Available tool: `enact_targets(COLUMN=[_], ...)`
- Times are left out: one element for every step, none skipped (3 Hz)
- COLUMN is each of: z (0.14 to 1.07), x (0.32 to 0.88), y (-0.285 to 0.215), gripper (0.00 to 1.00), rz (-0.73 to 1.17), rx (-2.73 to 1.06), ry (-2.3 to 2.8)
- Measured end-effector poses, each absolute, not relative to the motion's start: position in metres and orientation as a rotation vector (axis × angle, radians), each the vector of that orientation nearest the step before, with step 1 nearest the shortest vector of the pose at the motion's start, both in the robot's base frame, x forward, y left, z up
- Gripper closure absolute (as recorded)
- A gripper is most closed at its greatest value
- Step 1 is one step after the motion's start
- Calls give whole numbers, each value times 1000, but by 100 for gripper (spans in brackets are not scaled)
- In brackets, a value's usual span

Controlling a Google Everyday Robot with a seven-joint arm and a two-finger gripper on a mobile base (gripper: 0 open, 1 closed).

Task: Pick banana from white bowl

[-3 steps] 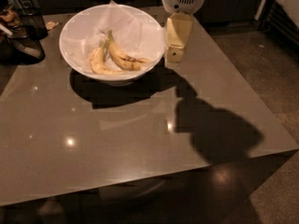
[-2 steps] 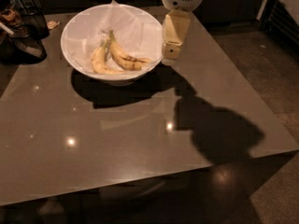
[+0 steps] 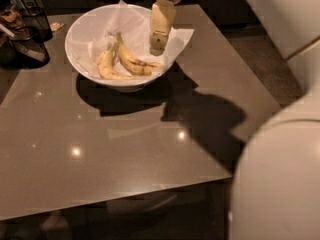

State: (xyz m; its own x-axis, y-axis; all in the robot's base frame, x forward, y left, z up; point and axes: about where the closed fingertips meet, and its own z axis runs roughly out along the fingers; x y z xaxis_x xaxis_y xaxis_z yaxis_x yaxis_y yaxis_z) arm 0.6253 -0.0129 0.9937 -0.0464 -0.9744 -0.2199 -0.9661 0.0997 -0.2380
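The white bowl (image 3: pixel 79 48) with its crumpled paper liner stands at the far left of the grey table (image 3: pixel 125 149). Two bananas lie in it side by side. The banana (image 3: pixel 136 64) with dark brown streaks is the right one, its stem pointing toward the back. A paler, shorter banana (image 3: pixel 106 67) lies just left of it. My gripper (image 3: pixel 159 40) hangs down from the top of the view over the bowl's right inner side. It is a little above and to the right of the streaked banana and is not touching it.
A dark wire-mesh container (image 3: pixel 29 31) with small items stands at the table's far left corner. A large white part of the robot's body (image 3: pixel 280 184) fills the lower right. The table's right edge (image 3: pixel 250 74) drops to a dark floor.
My gripper has moved left, from beside the bowl's right rim to over its inside. The white robot body now shows at the lower right.
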Motion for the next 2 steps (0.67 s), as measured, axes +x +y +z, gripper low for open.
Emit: enact_targets(z=[987, 981], x=[647, 662], y=[7, 22], gripper=[10, 9], rz=[-10, -3], rx=[-1907, -1910], ry=[2065, 2066])
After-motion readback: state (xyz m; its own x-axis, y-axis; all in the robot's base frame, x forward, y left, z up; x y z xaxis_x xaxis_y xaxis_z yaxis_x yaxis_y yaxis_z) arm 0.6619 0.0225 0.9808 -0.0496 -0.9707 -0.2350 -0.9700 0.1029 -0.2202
